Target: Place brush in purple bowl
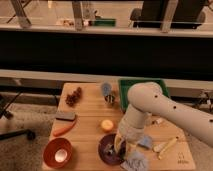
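The purple bowl (106, 151) sits on the wooden table (90, 107) near its front edge, right of the orange bowl (57, 153). My gripper (120, 144) hangs at the end of the white arm (150, 107), low over the right side of the purple bowl and covering part of its rim. A pale, narrow shape below the gripper reaches into the bowl. I cannot tell whether it is the brush. No brush shows clearly anywhere else.
An orange fruit (106, 125) lies just behind the purple bowl. A carrot (65, 130) and a dark block (66, 116) lie at the left, with a reddish cluster (74, 96) behind. A can (106, 92) and a green tray (142, 86) stand at the back. Crumpled wrappers (135, 161) and a yellow item (167, 146) lie to the right.
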Controlling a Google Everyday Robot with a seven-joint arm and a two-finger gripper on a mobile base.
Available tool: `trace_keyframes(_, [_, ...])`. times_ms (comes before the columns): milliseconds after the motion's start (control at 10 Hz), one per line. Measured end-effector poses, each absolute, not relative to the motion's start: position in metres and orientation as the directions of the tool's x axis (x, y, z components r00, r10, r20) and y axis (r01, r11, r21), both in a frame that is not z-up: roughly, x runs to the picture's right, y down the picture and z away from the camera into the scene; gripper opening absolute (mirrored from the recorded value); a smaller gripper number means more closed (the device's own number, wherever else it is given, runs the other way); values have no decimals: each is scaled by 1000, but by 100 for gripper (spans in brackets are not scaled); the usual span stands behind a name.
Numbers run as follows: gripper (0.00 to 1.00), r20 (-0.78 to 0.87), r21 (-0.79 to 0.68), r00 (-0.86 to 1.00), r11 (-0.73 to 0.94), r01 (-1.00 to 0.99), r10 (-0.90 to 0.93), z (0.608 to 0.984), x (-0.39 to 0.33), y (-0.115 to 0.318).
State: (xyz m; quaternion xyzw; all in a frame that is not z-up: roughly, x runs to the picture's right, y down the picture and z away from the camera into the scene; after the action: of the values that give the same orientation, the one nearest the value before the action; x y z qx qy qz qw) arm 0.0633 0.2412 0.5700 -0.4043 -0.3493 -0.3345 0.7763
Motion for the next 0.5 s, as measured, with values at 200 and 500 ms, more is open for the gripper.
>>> trace_keyframes(200, [0, 815, -400, 533, 445, 801, -227, 575, 58, 244])
trace_keyframes(500, [0, 816, -417, 539, 434, 799, -209, 583, 54, 251])
